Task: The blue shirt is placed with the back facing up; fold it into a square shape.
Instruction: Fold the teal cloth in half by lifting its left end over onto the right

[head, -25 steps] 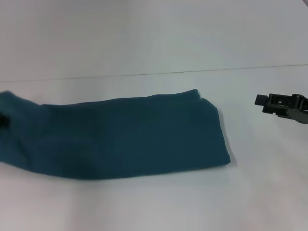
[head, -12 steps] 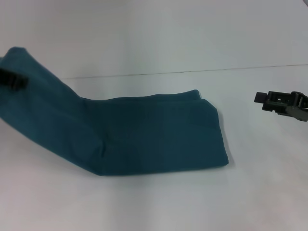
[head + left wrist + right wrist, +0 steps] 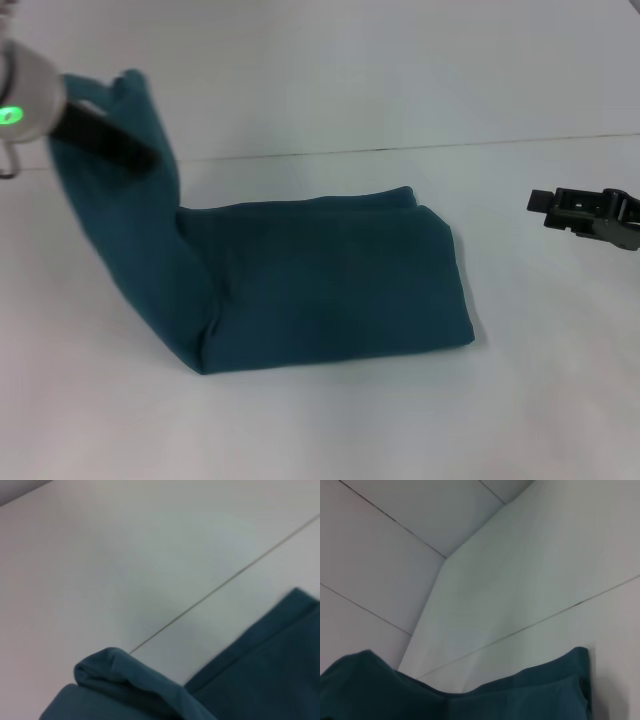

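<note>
Blue shirt (image 3: 330,285) lies folded long on the white table (image 3: 400,420). Left gripper (image 3: 135,158) grips its left end, held high up. Right gripper (image 3: 545,205) hangs off to the right; its fingers I cannot tell.

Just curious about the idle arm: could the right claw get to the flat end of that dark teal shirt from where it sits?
Probably yes. The right claw hangs beside the dark teal-blue fabric shirt, with only bare white table between.
</note>
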Available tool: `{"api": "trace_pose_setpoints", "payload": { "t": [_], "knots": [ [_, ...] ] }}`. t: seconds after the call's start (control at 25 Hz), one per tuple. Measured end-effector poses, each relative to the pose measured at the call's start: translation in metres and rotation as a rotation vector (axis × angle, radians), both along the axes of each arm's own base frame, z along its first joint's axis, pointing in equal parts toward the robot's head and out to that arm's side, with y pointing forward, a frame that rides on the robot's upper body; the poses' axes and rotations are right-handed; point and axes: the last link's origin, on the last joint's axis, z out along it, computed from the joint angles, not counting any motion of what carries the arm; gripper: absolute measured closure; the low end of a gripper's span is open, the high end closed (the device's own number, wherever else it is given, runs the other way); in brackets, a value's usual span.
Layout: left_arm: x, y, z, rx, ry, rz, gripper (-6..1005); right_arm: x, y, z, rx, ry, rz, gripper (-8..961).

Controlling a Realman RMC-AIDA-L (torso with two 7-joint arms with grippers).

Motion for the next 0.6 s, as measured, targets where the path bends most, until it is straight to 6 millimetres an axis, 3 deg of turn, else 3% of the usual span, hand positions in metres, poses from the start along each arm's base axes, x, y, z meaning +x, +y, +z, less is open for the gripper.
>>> {"api": "trace_pose_setpoints", "payload": {
  "t": [0.32, 0.6],
  "knots": [
    [0.048, -0.005, -0.052, -0.120, 0.103, -0.149, 886, 0.001, 0.001, -0.002, -0.003, -0.008, -0.009, 340],
    [0.073, 0.000, -0.091, -0.189, 0.192, -0.256, 886, -0.002, 0.004, -0.002, -0.002, -0.009, -0.003, 340]
  ]
}}
